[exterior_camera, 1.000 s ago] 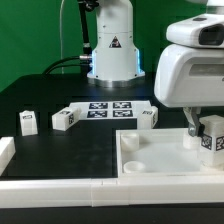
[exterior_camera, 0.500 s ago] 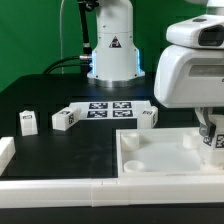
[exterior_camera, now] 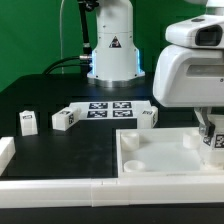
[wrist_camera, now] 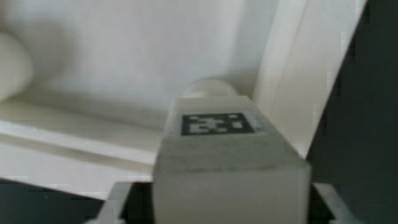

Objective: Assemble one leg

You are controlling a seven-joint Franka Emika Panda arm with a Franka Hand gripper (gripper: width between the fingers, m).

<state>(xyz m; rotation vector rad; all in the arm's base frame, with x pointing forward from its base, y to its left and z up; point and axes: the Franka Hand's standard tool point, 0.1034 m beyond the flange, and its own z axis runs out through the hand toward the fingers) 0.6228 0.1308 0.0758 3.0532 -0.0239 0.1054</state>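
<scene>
My gripper is shut on a leg, a small white block with a tag, and holds it upright over the front right corner of the large white tray-like piece. In the wrist view the leg fills the middle between my fingers, its tagged end pointing at a round corner post of the tray. Three more legs lie on the black table: one at the exterior view's left, one beside the marker board, one at the board's right end.
The marker board lies in the middle at the back. The robot base stands behind it. A white rail runs along the front edge, with a white block at the exterior view's left.
The gripper has closed on the leg over the tray's front right corner. In the last half second nothing visibly moved.
</scene>
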